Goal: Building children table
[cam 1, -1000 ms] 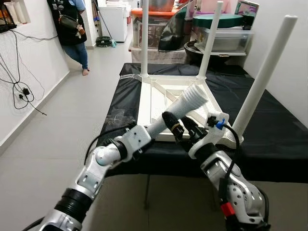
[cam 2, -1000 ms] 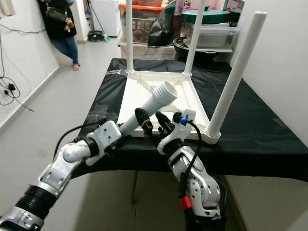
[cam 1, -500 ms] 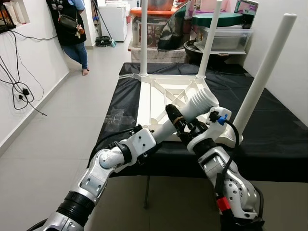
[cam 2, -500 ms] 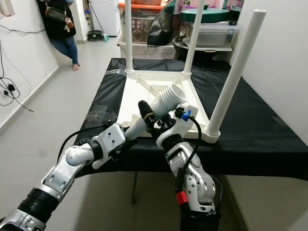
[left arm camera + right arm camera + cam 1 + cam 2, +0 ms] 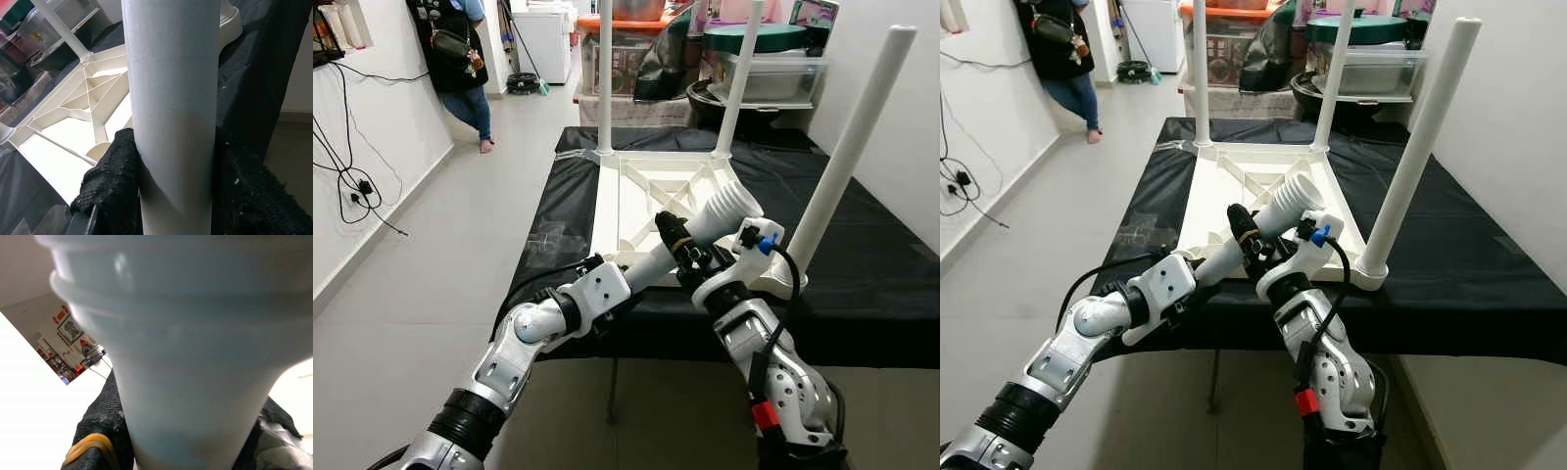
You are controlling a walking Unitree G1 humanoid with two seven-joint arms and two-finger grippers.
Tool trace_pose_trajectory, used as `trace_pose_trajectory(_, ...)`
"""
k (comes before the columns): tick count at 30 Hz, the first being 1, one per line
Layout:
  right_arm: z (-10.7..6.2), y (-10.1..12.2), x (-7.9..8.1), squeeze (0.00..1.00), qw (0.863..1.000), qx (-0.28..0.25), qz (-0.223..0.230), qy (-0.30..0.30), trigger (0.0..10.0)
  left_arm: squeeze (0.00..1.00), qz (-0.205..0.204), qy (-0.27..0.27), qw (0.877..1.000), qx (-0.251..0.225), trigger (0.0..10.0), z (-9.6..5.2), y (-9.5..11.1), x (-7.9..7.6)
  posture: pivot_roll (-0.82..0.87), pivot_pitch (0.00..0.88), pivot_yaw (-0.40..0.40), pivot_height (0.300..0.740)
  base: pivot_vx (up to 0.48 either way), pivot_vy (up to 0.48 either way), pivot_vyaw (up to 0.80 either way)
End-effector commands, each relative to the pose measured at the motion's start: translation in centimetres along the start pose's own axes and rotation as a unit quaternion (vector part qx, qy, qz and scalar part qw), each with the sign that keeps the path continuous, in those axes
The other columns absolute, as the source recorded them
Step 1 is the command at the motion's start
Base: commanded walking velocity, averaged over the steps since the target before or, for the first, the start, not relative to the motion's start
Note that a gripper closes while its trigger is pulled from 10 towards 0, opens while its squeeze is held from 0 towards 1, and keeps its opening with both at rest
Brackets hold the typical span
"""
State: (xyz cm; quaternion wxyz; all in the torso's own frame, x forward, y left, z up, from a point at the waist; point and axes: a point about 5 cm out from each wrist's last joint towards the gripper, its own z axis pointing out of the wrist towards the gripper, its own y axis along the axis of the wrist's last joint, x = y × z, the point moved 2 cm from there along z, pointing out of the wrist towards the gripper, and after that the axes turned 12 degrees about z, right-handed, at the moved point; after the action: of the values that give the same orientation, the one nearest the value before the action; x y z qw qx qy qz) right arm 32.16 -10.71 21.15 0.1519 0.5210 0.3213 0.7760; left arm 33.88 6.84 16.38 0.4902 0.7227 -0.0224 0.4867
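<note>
Both grippers, left gripper (image 5: 171, 191) and right gripper (image 5: 1252, 238), clenched on loose leg (image 5: 700, 227); align flared end squarely over empty tabletop (image 5: 646, 186) corner socket, then seat.

A person (image 5: 458, 61) in dark top and blue jeans, a black bag slung at the side, stands barefoot by the white wall on the far left; black cables (image 5: 352, 181) trail down that wall to a socket near the grey tiled floor (image 5: 431, 294); a black cloth (image 5: 871, 255) covers the work surface; beyond it sit a clear plastic storage bin (image 5: 773, 78) with a green round lid (image 5: 756, 41) on top, a black bag (image 5: 666, 64), and a white cabinet (image 5: 546, 44) farther down the corridor.
</note>
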Motion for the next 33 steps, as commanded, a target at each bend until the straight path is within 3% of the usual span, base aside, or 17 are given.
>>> trace_pose_trajectory(1,0.0,0.1,-0.5,0.0,1.0,-0.006,0.004,-0.011,0.0,0.57,0.005,0.012,1.0,-0.006,10.0,0.0,0.1,0.4,0.04,0.0,-0.043,0.74,0.0,0.0,0.0)
trace_pose_trajectory(2,0.0,0.1,-0.5,0.0,1.0,-0.006,0.004,-0.011,0.0,0.57,0.005,0.012,1.0,-0.006,10.0,0.0,0.1,0.4,0.04,0.0,-0.043,0.74,0.0,0.0,0.0)
trace_pose_trajectory(3,-0.1,0.1,-0.6,0.0,1.0,-0.006,0.004,-0.012,0.0,1.0,-0.001,0.011,1.0,-0.013,10.0,-0.1,0.2,0.4,0.04,0.0,-0.042,0.74,0.0,0.0,0.0)
trace_pose_trajectory(13,-0.2,1.4,-1.7,0.0,0.999,-0.029,-0.002,-0.035,0.0,1.0,-0.028,0.02,0.999,-0.032,10.0,-0.7,0.5,0.8,0.04,0.0,-0.043,0.74,0.0,0.0,0.0)
trace_pose_trajectory(18,0.1,4.3,-3.6,0.0,0.994,-0.078,-0.003,-0.08,0.0,1.0,-0.061,0.037,0.996,-0.049,10.0,-1.5,1.2,1.3,0.05,0.0,-0.05,0.74,0.0,0.0,0.0)
trace_pose_trajectory(20,0.3,7.0,-5.1,0.0,0.984,-0.126,0.035,-0.117,0.0,1.0,-0.103,0.042,0.991,-0.071,10.0,-2.1,2.0,1.1,0.05,0.0,-0.053,0.74,0.0,0.0,0.0)
trace_pose_trajectory(21,0.3,7.0,-5.1,0.0,0.984,-0.126,0.035,-0.117,0.0,1.0,-0.103,0.042,0.991,-0.071,10.0,-2.1,2.0,1.1,0.05,0.0,-0.053,0.74,0.0,0.0,0.0)
trace_pose_trajectory(22,0.3,7.7,-5.6,0.0,0.98,-0.141,0.056,-0.126,0.0,0.0,-0.122,0.043,0.988,-0.081,10.0,-2.3,2.4,0.9,0.05,0.0,-0.054,0.74,0.0,0.0,0.0)
trace_pose_trajectory(26,0.4,8.6,-6.5,0.0,0.972,-0.157,0.101,-0.144,0.0,0.0,-0.159,0.053,0.981,-0.098,10.0,-2.6,3.0,0.5,0.06,0.0,-0.06,0.74,0.0,0.0,0.0)
trace_pose_trajectory(28,0.4,8.6,-6.5,0.0,0.972,-0.157,0.101,-0.144,0.0,0.0,-0.159,0.053,0.981,-0.098,10.0,-2.6,3.0,0.5,0.06,0.0,-0.06,0.74,0.0,0.0,0.0)
trace_pose_trajectory(31,0.5,8.5,-8.6,0.0,0.968,-0.11,0.138,-0.18,0.0,0.0,-0.185,0.053,0.976,-0.097,10.0,-3.1,3.2,-0.6,0.07,0.0,-0.065,0.74,0.0,0.0,0.0)
trace_pose_trajectory(33,0.5,8.5,-8.8,0.0,0.968,-0.101,0.139,-0.184,0.0,0.0,-0.186,0.051,0.977,-0.096,10.0,-3.2,3.2,-0.7,0.07,0.0,-0.065,0.74,0.0,0.0,0.0)
